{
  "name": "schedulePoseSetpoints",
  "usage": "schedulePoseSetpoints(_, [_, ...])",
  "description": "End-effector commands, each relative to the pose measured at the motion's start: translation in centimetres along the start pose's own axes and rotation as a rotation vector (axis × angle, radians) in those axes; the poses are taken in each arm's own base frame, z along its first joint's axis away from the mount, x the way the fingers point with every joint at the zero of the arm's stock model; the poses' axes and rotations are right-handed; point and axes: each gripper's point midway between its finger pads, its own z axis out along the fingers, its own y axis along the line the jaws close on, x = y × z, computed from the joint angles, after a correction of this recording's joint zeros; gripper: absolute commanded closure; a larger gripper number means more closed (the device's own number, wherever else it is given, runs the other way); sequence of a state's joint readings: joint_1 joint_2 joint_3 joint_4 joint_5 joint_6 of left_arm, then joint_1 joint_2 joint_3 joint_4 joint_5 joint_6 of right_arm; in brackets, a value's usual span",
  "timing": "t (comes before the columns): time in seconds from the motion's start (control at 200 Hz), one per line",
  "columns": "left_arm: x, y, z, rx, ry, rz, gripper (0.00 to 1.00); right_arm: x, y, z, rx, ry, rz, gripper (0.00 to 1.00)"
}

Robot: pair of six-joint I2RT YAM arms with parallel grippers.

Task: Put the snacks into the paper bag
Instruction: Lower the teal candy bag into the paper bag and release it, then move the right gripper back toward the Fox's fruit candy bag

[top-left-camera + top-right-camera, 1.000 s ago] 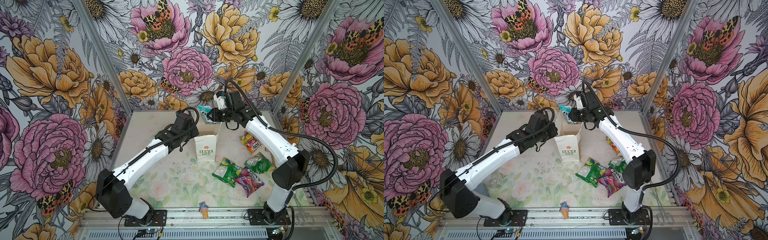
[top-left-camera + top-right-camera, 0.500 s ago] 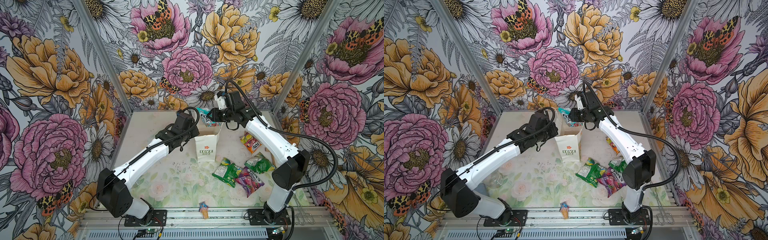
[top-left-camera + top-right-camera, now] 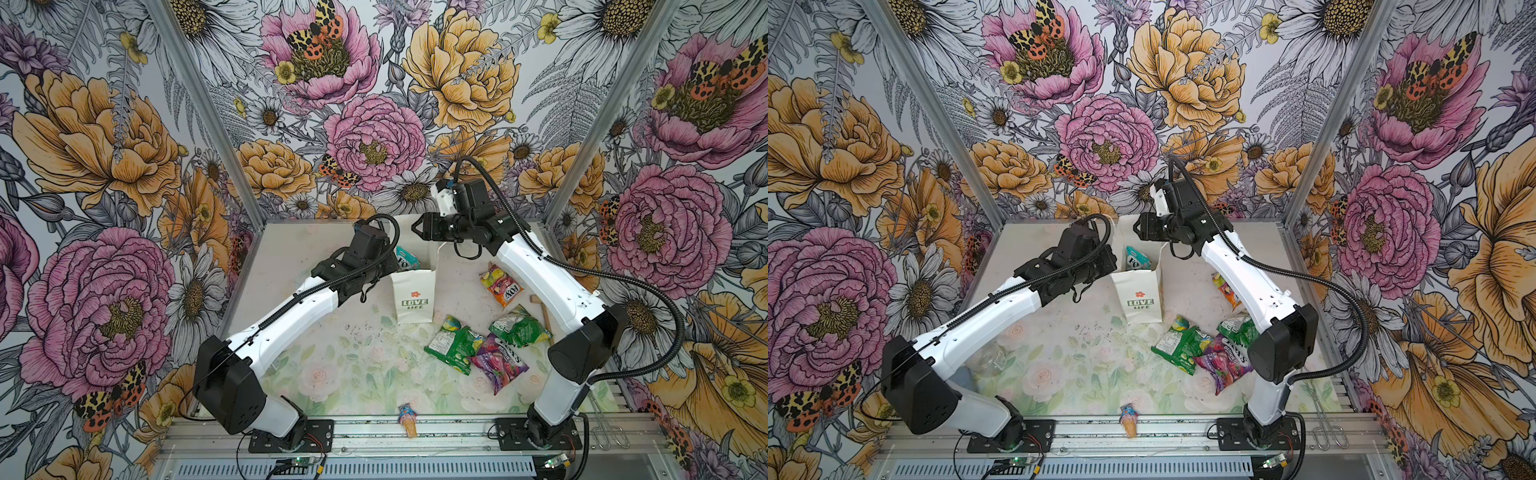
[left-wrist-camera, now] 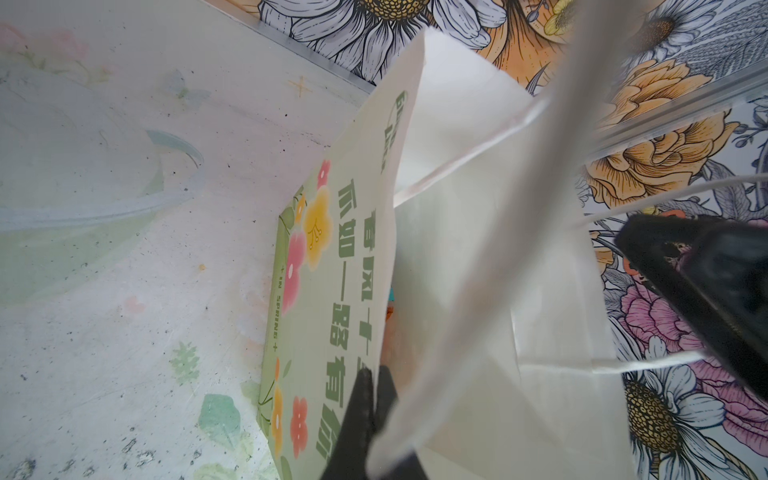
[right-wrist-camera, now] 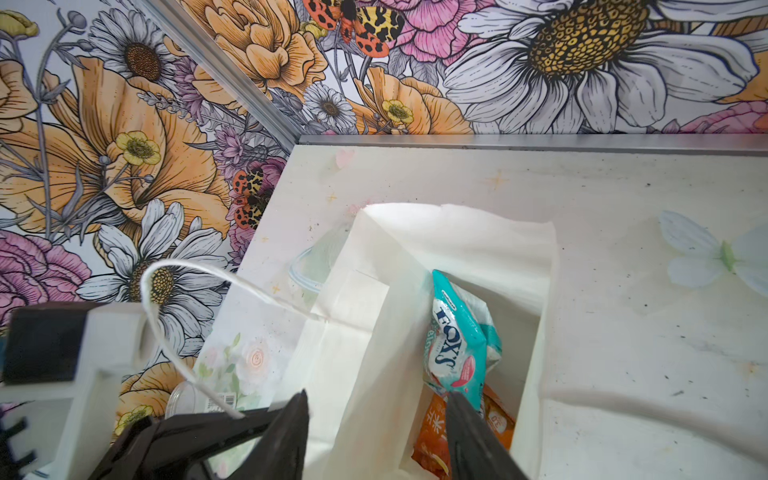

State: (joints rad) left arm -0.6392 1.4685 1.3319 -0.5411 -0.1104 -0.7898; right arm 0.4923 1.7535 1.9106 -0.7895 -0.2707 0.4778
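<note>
**Teal packet: release into the paper bag**

Since the earlier frames, the teal packet (image 5: 457, 336) has been lowered from above the mouth into the paper bag (image 3: 415, 299), and the jaws of the right gripper (image 5: 376, 401) have been spread.

Four snacks are left on the near part of the table (image 3: 332, 374). A purple packet (image 3: 498, 365) is nearest, then a green packet (image 3: 455, 343) and a second green packet (image 3: 519, 330). A pink-yellow packet (image 3: 500, 286) lies farther back.

Beyond them the bag is stood upright, with its long axis vertical, its mouth up and the "LOVE LIFE" face turned to the near side. An orange packet (image 5: 432, 436) is seen low inside. The teal packet is stood on end above it, long axis near upright, leaning on a bag wall with its upper end toward the mouth.

At the left side, the left gripper (image 4: 374, 415) is clamped on the bag's rim. The right gripper is open over the mouth. One fingertip is seen at the packet's lower corner; contact cannot be told.

The release is judged best finished with the jaws fully spread. The right gripper should then be raised straight up, clear of the cord handle (image 5: 187, 291). The rim hold should be kept so that the bag is not tipped.
</note>
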Motion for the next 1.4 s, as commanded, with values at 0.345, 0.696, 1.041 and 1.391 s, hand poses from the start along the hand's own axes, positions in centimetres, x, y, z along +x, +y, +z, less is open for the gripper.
schedulePoseSetpoints(0.345, [0.1, -0.1, 0.1, 0.003, 0.018, 0.017, 1.0, 1.2, 2.6, -12.5, -0.06, -0.134, -0.034, 0.14])
schedulePoseSetpoints(0.696, [0.7, -0.1, 1.0, 0.002, 0.048, 0.021, 1.0, 10.8, -5.6, -16.5, 0.191, -0.079, 0.151, 0.03])
schedulePoseSetpoints(1.041, [0.9, -0.1, 0.9, 0.004, 0.054, 0.019, 1.0, 16.8, -16.4, -13.8, 0.467, 0.091, 0.303, 0.0])
schedulePoseSetpoints(1.391, [1.0, 0.0, 1.1, -0.001, 0.054, 0.014, 1.0, 15.0, -25.0, -9.5, 0.716, 0.265, 0.276, 0.0])
